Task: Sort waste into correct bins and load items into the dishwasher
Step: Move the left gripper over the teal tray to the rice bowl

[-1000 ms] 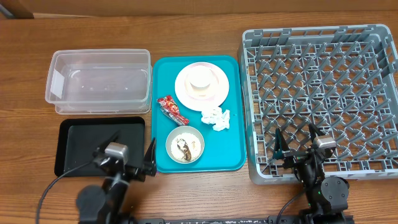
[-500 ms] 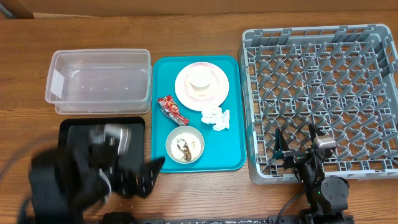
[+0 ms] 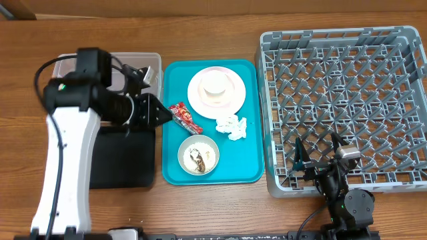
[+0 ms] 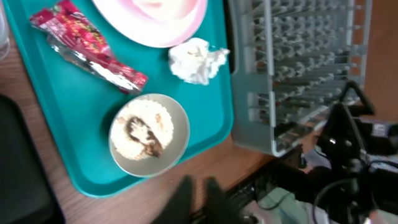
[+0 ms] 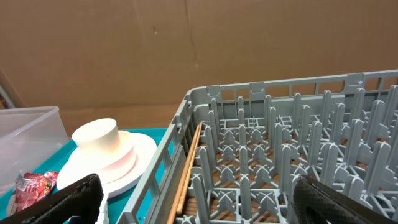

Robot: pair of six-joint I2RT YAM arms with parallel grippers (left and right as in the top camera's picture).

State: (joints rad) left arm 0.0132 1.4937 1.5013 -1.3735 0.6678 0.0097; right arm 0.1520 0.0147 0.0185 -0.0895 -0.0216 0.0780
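Table [image 3: 213, 37]: brown wood-grain top, grain running left to right, even diffuse light with no hard shadows. Behind the table, a plain brown cardboard wall [image 5: 155, 56] with faint creases. Floor and windows not in view.

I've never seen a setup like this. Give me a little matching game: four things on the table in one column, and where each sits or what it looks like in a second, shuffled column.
Things:
1. wrapper
2. cup
3. bowl
4. rack

Descriptions:
A. stands on the plate
B. holds rice and brown scraps
C. grey, right of the teal tray
D. red, near the tray's left edge

Pairs: 1-D, 2-A, 3-B, 4-C.
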